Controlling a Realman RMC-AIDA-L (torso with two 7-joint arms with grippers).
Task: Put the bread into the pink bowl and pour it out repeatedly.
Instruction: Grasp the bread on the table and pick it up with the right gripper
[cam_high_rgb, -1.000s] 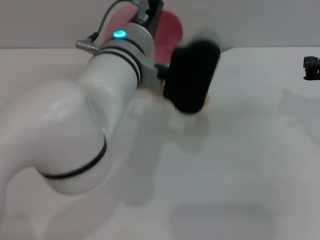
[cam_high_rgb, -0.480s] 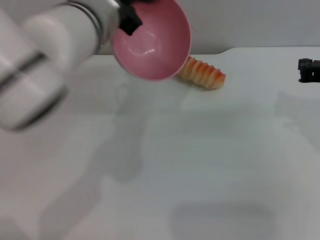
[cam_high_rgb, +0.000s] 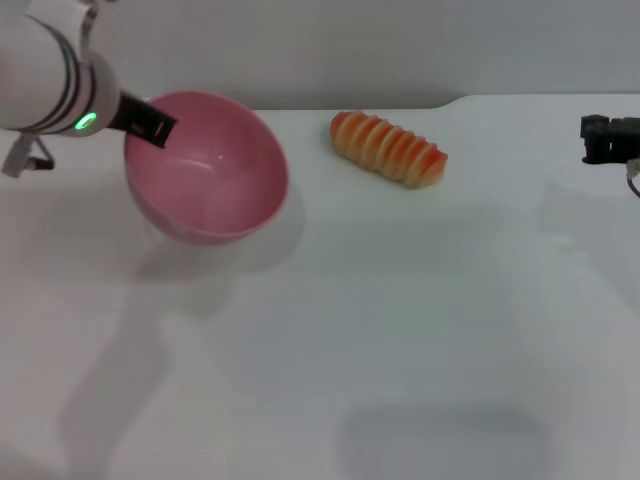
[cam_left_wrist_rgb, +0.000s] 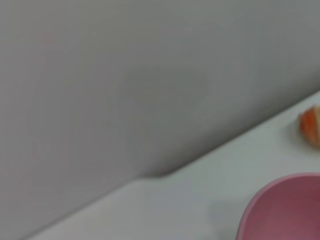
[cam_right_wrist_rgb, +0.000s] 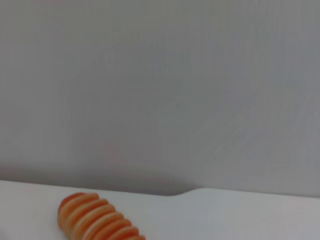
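One round, deep pink plastic bowl (cam_high_rgb: 207, 180) is on the white table (cam_high_rgb: 400, 330). One elongated orange-tan bread loaf with pale crosswise ridges (cam_high_rgb: 388, 148) lies there too. Two robot hands show: the left hand (cam_high_rgb: 147, 122) at the bowl's rim, the right hand (cam_high_rgb: 603, 138) at the table's far right edge.

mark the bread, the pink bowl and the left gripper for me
bread (cam_high_rgb: 389, 148), head view, middle of its ridged top.
pink bowl (cam_high_rgb: 210, 190), head view, inside wall.
left gripper (cam_high_rgb: 150, 124), head view, black fingers at the bowl's rim.
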